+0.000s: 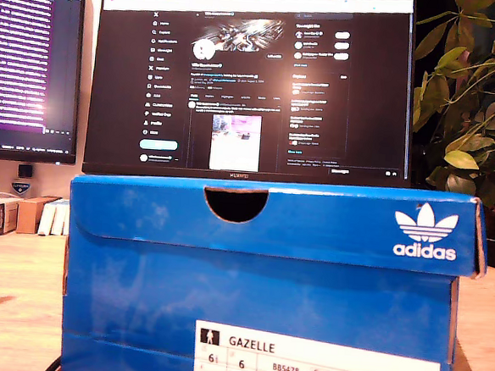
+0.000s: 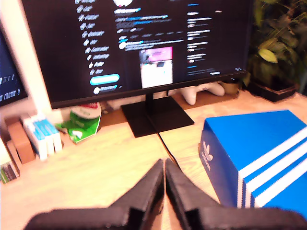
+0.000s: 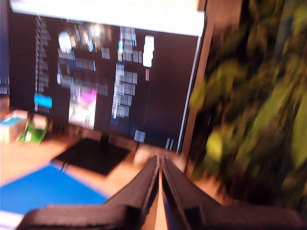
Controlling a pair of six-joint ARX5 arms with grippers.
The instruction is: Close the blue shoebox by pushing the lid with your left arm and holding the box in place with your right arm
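Observation:
The blue Adidas shoebox [image 1: 257, 288] fills the lower part of the exterior view, its lid [image 1: 271, 217] lying flat down over the box. Neither gripper shows in that view. In the first wrist view my first gripper [image 2: 164, 164] is shut with nothing between its fingers, held above the wooden desk and apart from the shoebox [image 2: 259, 153], whose striped lid is seen from above. The second wrist view is blurred by motion. My second gripper [image 3: 159, 159] is shut and empty there, above and beyond the blue box [image 3: 43, 189].
A large monitor [image 1: 254, 84] on a black stand [image 2: 156, 117] rises behind the box. A second screen [image 1: 31, 60] and small books [image 1: 16, 214] are at the exterior view's left, a leafy plant [image 1: 474, 108] at its right. A white game controller [image 2: 204, 91] and green packet [image 2: 84, 122] lie under the monitor.

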